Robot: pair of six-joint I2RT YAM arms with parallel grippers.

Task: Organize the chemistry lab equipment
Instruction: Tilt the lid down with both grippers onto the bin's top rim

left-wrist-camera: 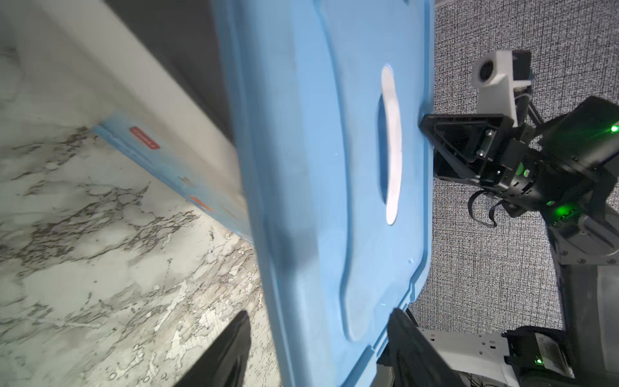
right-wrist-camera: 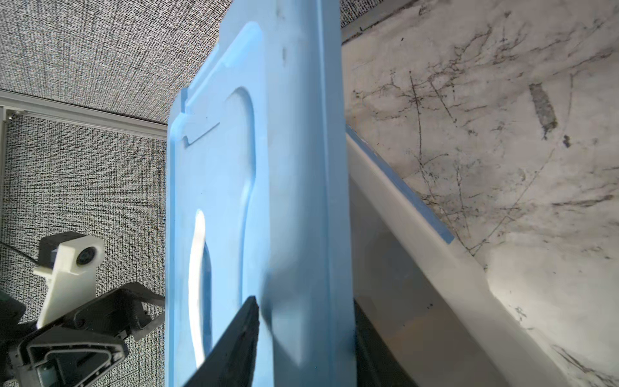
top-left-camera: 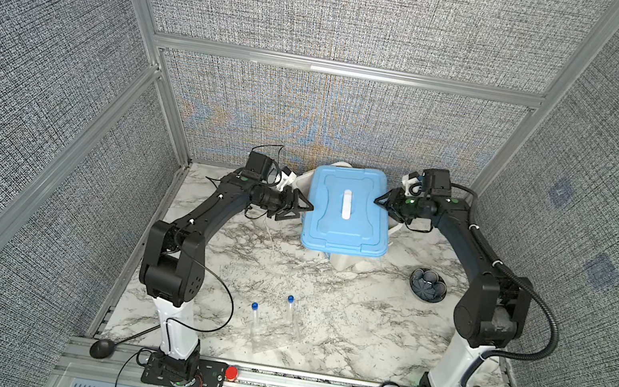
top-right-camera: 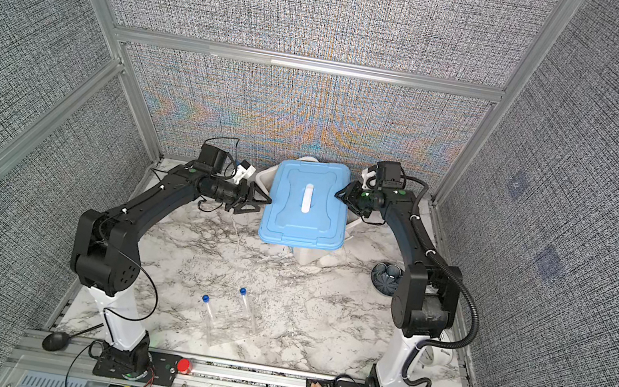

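Note:
Two slim clear tubes with blue caps lie on the marble near the front, one (top-left-camera: 254,318) (top-right-camera: 207,315) left of the other (top-left-camera: 293,314) (top-right-camera: 248,309). Both grippers are far from them, at a blue lid (top-left-camera: 347,209) (top-right-camera: 306,202) (left-wrist-camera: 318,167) (right-wrist-camera: 268,167) raised and tilted over a white bin (top-left-camera: 343,261) (top-right-camera: 304,255). My right gripper (top-left-camera: 378,202) (top-right-camera: 339,195) (right-wrist-camera: 304,301) is part open around the lid's right edge. My left gripper (top-left-camera: 309,208) (top-right-camera: 266,201) (left-wrist-camera: 321,311) straddles the left edge; one finger touches the top, and a gap shows at the finger under the lid.
A dark ribbed bowl (top-left-camera: 428,285) (top-right-camera: 385,276) sits on the right, by the right arm. A round white clock (top-right-camera: 437,356) stands behind that arm's base. The bin's white wall (left-wrist-camera: 134,83) (right-wrist-camera: 418,234) is just under the lid. Enclosure walls are close on three sides.

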